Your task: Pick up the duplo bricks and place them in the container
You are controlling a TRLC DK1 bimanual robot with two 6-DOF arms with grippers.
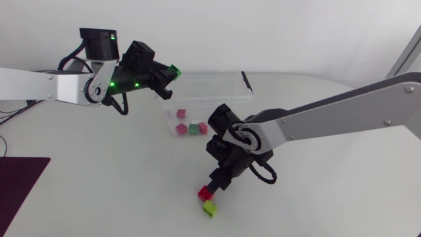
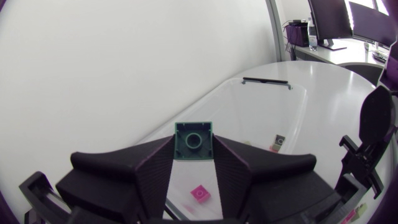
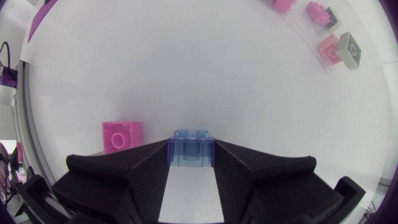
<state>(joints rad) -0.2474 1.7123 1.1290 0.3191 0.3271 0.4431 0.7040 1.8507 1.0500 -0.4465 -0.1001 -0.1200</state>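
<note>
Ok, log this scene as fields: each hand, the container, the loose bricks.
left hand: shut on green brick, held over the container's edge
right hand: shut on blue brick, low at the table
container: clear, several bricks inside
loose on table: red brick, lime brick, both beside the right hand

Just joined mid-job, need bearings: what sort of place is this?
Probably a robot test bench: white table, clear container holding bricks, left gripper on a green brick, right gripper on a blue brick.
</note>
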